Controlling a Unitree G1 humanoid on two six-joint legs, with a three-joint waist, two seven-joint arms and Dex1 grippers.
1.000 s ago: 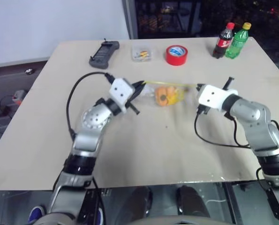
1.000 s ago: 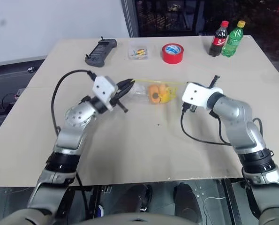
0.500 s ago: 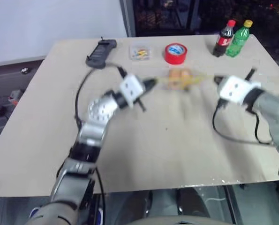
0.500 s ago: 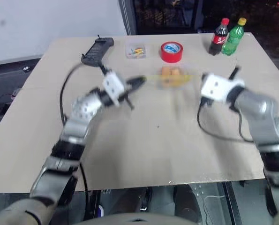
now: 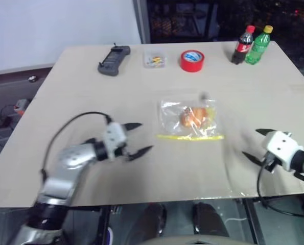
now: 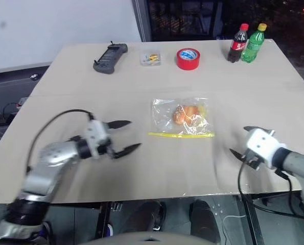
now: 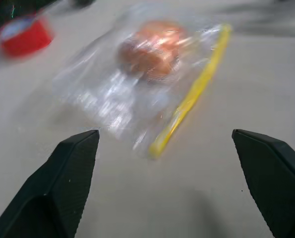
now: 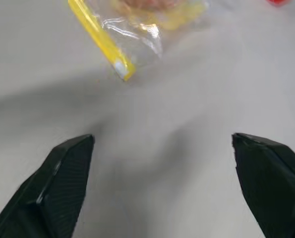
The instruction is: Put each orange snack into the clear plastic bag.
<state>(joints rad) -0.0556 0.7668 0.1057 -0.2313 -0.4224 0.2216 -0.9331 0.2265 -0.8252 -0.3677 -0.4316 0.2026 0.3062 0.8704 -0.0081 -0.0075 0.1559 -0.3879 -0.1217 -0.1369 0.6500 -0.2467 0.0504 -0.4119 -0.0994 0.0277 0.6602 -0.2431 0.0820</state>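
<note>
Two oval orange snacks (image 6: 186, 114) lay inside clear yellow-sealed plastic bag (image 6: 178, 118) on beige bench (image 6: 157, 168), left end effector (image 6: 122, 136) and right end effector (image 6: 242, 140) both spread wide, empty

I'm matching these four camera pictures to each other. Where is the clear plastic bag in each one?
Left eye view: clear plastic bag at table centre.
Right eye view: centre, below the red tape roll.
Left wrist view: bag ahead of the fingers.
Right wrist view: only its corner, at the top.
Shared landmark: its yellow seal strip.
</note>
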